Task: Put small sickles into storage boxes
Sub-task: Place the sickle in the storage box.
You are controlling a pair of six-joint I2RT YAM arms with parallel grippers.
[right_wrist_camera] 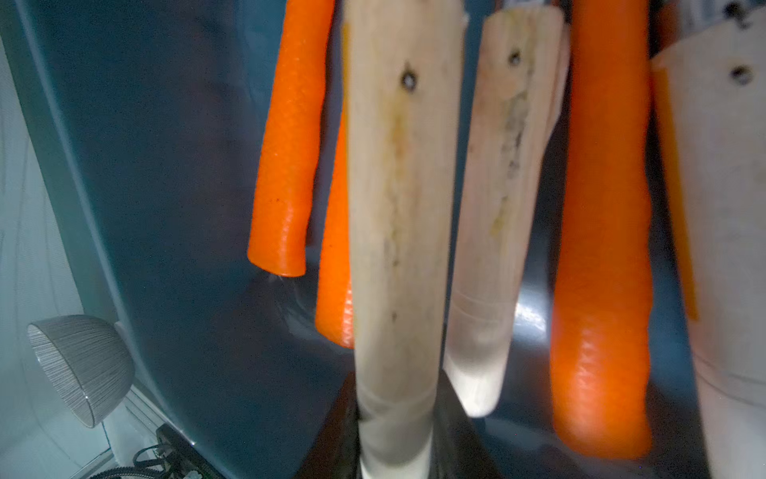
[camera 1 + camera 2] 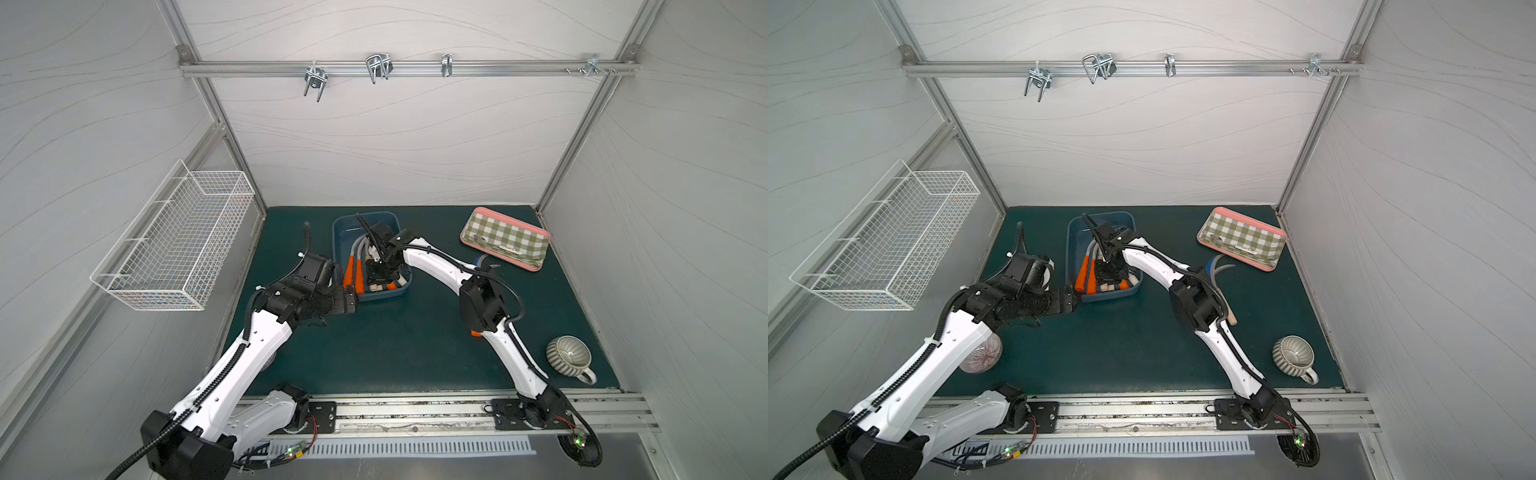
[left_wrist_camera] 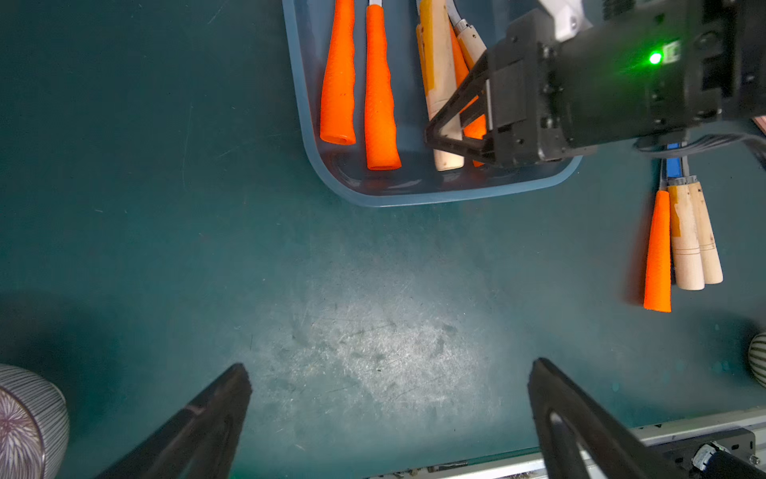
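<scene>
The storage box, a dark blue tub (image 2: 338, 232) (image 2: 1073, 241) (image 3: 373, 199), holds several small sickles with orange (image 2: 350, 270) (image 3: 338, 83) and pale wood handles. My right gripper (image 2: 376, 276) (image 2: 1108, 274) (image 1: 397, 385) reaches down into the tub and is shut on a wood-handled sickle (image 1: 398, 207) (image 3: 441, 103). My left gripper (image 3: 391, 373) (image 2: 351, 301) stands open over bare mat by the tub's near left corner, holding nothing. Three more sickles (image 3: 686, 240) (image 2: 1219, 266) lie on the mat right of the tub, partly hidden under my right arm in both top views.
A white wire basket (image 2: 174, 245) hangs on the left wall. A green-checked tray (image 2: 505, 239) lies at the back right. A ribbed cup (image 2: 568, 357) stands at the front right. A striped bowl (image 2: 982, 353) (image 3: 25, 419) sits under my left arm.
</scene>
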